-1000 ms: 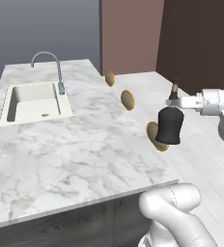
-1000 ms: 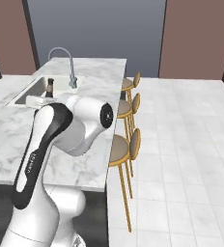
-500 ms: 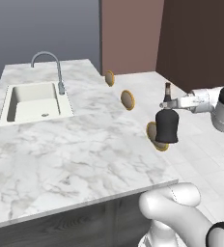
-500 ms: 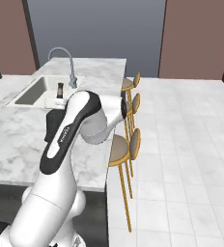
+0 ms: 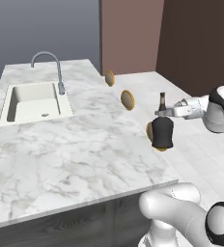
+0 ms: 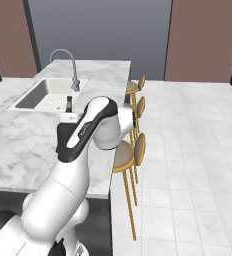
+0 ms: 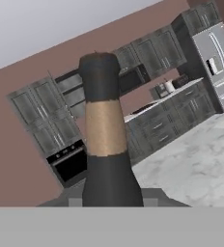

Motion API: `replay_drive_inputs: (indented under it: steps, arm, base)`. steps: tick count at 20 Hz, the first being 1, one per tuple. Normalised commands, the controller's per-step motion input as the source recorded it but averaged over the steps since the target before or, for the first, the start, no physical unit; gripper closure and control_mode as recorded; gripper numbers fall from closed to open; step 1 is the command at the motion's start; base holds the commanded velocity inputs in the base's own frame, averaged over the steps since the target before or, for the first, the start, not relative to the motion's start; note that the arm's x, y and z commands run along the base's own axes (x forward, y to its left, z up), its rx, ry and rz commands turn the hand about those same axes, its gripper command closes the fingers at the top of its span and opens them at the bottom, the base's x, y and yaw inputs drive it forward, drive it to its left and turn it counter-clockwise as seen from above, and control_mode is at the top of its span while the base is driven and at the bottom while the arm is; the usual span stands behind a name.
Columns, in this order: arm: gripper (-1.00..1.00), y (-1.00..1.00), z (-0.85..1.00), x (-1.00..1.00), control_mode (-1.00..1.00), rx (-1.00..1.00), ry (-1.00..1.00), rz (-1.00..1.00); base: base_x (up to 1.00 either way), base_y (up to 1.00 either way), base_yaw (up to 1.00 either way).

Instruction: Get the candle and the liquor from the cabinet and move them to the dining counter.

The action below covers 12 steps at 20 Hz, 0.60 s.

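A white marble tabletop point(image 5: 75, 144) fills the left and centre of the left base view, its right edge lined by stools point(image 5: 127, 99). Just past that edge, centre-right, closed fingers point(image 5: 165, 112) grip the black liquor point(image 5: 162, 133) bottle's neck, holding it upright in mid-air.

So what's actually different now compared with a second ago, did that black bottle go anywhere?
The liquor, clamped at its neck by the gripper, has been carried leftward toward the dining counter; it now hangs at the counter's edge, in front of a stool, not yet set down. The grip has not changed. The sink, faucet and stools stayed where they were.
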Motion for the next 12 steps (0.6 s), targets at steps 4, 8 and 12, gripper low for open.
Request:
replay_drive_inputs:
  steps: [4, 8, 12]
  arm:
    - [1.0, 0.0, -0.44, 0.33, -1.0, 0.0, -0.07, 0.0]
    - [1.0, 0.02, -0.47, 0.19, -1.0, -0.07, -0.17, 0.0]
    - [1.0, 0.01, -0.45, 0.09, -1.0, -0.05, -0.32, 0.05]
  base:
    - [0.0, 0.0, 0.0]
    - [0.0, 0.0, 0.0]
    - [0.0, 0.0, 0.0]
